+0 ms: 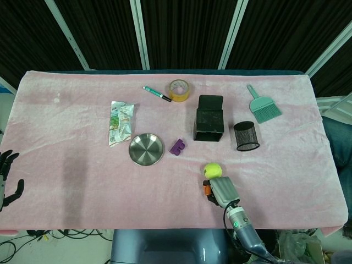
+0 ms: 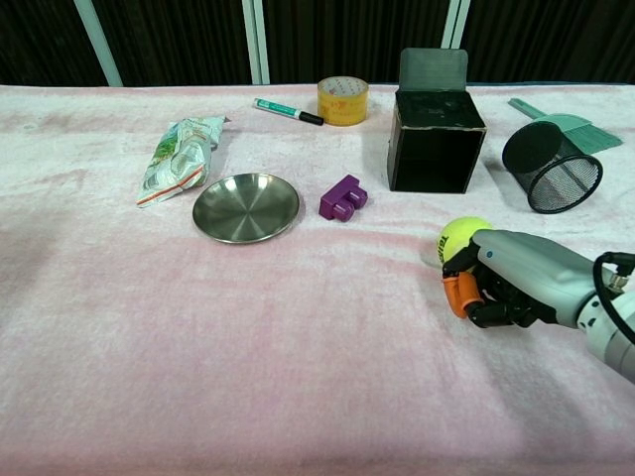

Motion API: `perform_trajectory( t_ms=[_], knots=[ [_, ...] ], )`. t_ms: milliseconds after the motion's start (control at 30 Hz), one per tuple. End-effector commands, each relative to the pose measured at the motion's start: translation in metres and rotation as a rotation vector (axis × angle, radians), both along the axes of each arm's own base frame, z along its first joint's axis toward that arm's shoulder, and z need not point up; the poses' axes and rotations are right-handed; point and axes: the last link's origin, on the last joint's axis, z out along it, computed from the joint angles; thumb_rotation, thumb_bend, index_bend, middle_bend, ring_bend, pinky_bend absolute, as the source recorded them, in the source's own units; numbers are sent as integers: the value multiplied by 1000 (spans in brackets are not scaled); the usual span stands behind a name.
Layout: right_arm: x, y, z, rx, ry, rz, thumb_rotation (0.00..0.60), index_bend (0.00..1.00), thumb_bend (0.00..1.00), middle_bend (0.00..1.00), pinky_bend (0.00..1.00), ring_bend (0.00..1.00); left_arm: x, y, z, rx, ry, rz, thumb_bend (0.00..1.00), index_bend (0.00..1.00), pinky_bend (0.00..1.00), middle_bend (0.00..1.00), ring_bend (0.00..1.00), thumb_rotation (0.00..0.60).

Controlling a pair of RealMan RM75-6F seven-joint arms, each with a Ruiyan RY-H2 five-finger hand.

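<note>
On the near right part of the bench (image 2: 298, 397), the right robot hand (image 2: 516, 280) is seen lying low on the pink cloth, its fingers curled under and closed, holding nothing; the orange seen at the fingertips is part of the hand itself. Just beside that robot hand, touching or very nearly touching its knuckles, a yellow-green tennis ball (image 2: 459, 239) rests on the cloth. No grasp is judged to be made, and no lift is shown: the robot hand appears to sit on the bench surface. The ball, being round, has no long axis.

Further out, a purple block (image 2: 342, 197), a steel dish (image 2: 245, 206) and a black box (image 2: 434, 139) with its flap raised are seen, with a mesh cup (image 2: 551, 169) tipped on its side to the right. The left robot hand (image 1: 6, 179) is seen at the far left edge in the head view, off the cloth, fingers spread and holding nothing.
</note>
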Motion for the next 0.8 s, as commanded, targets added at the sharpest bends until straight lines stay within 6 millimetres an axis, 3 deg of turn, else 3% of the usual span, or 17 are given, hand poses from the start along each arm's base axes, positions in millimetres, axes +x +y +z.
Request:
perform_trajectory(
  t_ms=[33, 367, 800],
  knots=[
    [-1, -1, -1, 5, 2, -2, 600, 1000, 665, 936, 1000, 955, 0, 0, 0, 1, -1, 0, 458, 133, 0, 72, 17, 600],
    [0, -7, -13, 39, 7, -11, 600, 1000, 665, 937, 1000, 955, 0, 0, 0, 3, 0, 4, 457, 133, 0, 72, 18, 600],
    [17, -44, -29, 43, -23, -30, 600, 1000, 665, 937, 1000, 955, -1, 1, 2, 10, -6, 7, 458, 133, 0, 71, 18, 600]
  ],
)
